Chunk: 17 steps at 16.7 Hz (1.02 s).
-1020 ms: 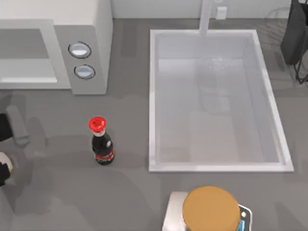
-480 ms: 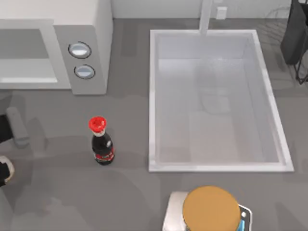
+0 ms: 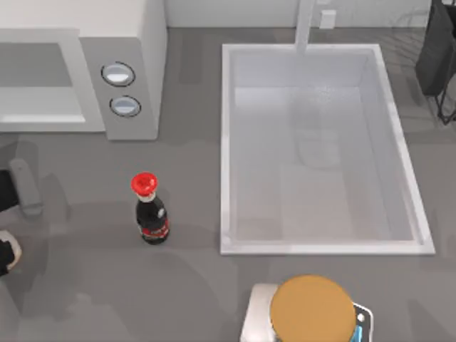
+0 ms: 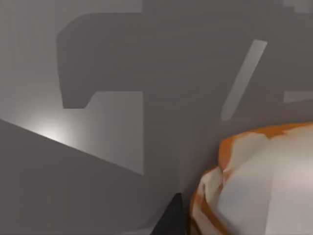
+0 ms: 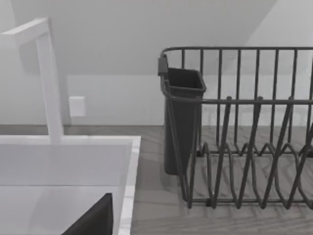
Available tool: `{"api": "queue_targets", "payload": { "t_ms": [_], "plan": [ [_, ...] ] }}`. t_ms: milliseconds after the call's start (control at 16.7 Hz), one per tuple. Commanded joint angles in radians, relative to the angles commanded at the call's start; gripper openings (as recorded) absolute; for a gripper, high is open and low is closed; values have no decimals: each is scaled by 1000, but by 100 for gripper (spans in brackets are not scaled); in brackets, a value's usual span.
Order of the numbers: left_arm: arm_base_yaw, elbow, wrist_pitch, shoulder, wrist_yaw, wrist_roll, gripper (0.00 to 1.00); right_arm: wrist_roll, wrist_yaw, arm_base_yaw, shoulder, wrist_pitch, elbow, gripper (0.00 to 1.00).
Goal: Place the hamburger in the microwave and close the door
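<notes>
The hamburger (image 4: pixel 266 188) is a pale bun with orange bits, close up in the left wrist view beside a dark fingertip (image 4: pixel 171 221). From above, my left gripper (image 3: pixel 6 255) sits at the table's far left edge, in front of the microwave (image 3: pixel 135 43), and is shut on the hamburger (image 3: pixel 10 244). The microwave is a white box at the back left with two round knobs (image 3: pixel 118 73). Its front shows a grey recess (image 3: pixel 35 65). A slim grey bar (image 3: pixel 25 187) stands in front of it; I cannot tell whether this is the door's handle. My right arm (image 3: pixel 436 53) is out of the top view, facing the dish rack.
A cola bottle (image 3: pixel 149 210) with a red cap stands mid-left. The white sink (image 3: pixel 226 149) and its faucet (image 3: pixel 305 25) take up the middle and right. A large brown disc (image 3: pixel 311 310) rests on a white stand (image 3: pixel 255 317) at the front. A dark dish rack (image 5: pixel 244 147) stands at the back right.
My left gripper with the hamburger has slid a little right and toward the front, further into the top view. The grey bar shifted slightly. Nothing else moved.
</notes>
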Motion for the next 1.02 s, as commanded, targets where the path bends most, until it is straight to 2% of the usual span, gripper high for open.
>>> {"api": "queue_targets", "payload": {
  "t_ms": [60,300,660,1020],
  "plan": [
    [-2,24,-83,-64,14,-22,0,0,0,0,0,0,0,100],
    [-2,78,-158,-87,14,-19,0,0,0,0,0,0,0,100],
    [-6,245,-450,-191,14,-22,0,0,0,0,0,0,0,100],
    [-4,272,-484,-214,14,-26,0,0,0,0,0,0,0,100]
  ]
}}
